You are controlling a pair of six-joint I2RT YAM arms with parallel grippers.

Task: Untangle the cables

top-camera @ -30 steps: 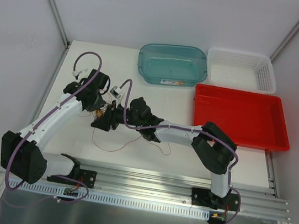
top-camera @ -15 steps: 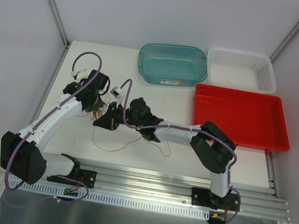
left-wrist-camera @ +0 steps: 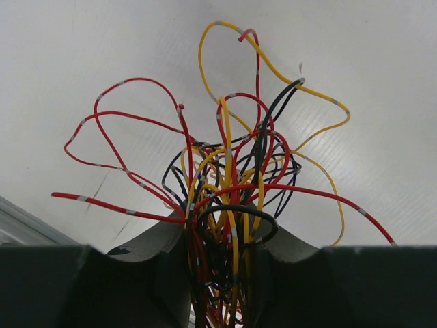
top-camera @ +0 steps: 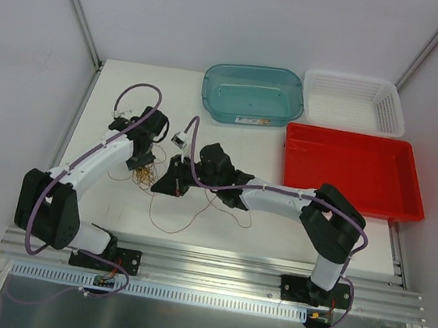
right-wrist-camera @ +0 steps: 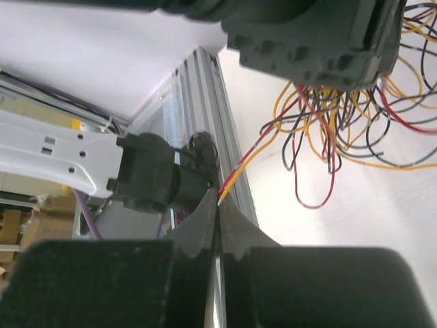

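I see left end effector [left-wrist-camera: 218, 236] clamped on the cables [left-wrist-camera: 231, 183], right end effector [right-wrist-camera: 218, 205] pinching strands, left part of table; teal tub [top-camera: 253, 95], red tray [top-camera: 353, 171] well right

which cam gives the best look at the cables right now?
Left wrist. The cables fill the frame, red, yellow and black strands distinct, clamped in the left gripper. Right wrist: part of the bundle, plus strands pinched in the right gripper. Top external: only a small tangle between the arms.
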